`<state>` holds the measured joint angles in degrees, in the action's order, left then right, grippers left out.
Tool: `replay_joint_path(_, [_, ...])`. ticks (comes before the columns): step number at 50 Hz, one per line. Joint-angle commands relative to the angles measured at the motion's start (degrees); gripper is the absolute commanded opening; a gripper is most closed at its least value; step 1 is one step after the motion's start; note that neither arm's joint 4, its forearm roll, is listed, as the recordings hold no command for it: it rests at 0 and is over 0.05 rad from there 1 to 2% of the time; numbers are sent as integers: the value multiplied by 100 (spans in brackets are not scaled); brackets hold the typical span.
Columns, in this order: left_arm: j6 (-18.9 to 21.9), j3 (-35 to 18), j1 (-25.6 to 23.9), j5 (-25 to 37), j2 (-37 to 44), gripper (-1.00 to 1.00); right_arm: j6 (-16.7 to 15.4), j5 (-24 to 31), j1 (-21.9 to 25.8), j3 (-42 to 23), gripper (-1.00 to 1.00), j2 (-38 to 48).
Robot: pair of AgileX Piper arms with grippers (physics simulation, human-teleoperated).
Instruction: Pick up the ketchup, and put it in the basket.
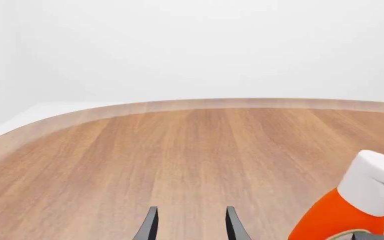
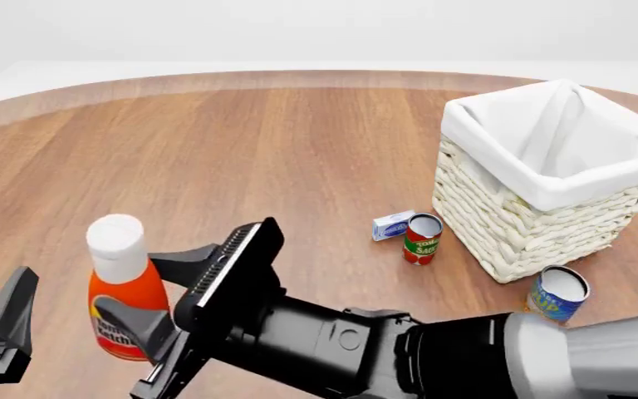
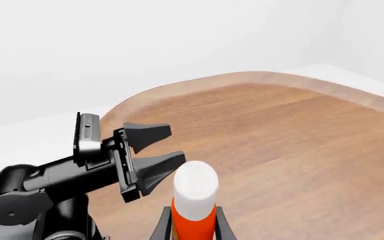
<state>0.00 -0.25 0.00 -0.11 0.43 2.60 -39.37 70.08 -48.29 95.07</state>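
Now right claw (image 2: 155,293) clamps ketchup (image 2: 120,291) upright on table (image 2: 296,150); left claw (image 1: 188,225) open, empty.

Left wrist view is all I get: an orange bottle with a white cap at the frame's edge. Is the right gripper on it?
Observer: Yes. The right gripper has a finger against each side of the ketchup, which stands upright on the table.
Operator: Where is the basket from there?
Observer: At the far right of the front view. The basket stands with its top open, well away from the bottle.
Operator: Anything near it?
Observer: A tomato sauce can stands just to its left, and a blue-and-yellow can sits at its near corner.
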Motion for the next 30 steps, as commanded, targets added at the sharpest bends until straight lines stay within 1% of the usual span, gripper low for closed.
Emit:
replay_joint_path(1, [0,0,0,0,0,100,-16,-6,70,362,-100,-547])
replay_joint_path(8, [0,0,0,0,0,100,-18,-47,17,470,-100,-674])
replay_joint_path(20, [0,0,0,0,0,100,-12,-136,-210,586,-100,-866])
replay_joint_path(30, [0,0,0,0,0,100,39,-231,-224,692,-100,-911])
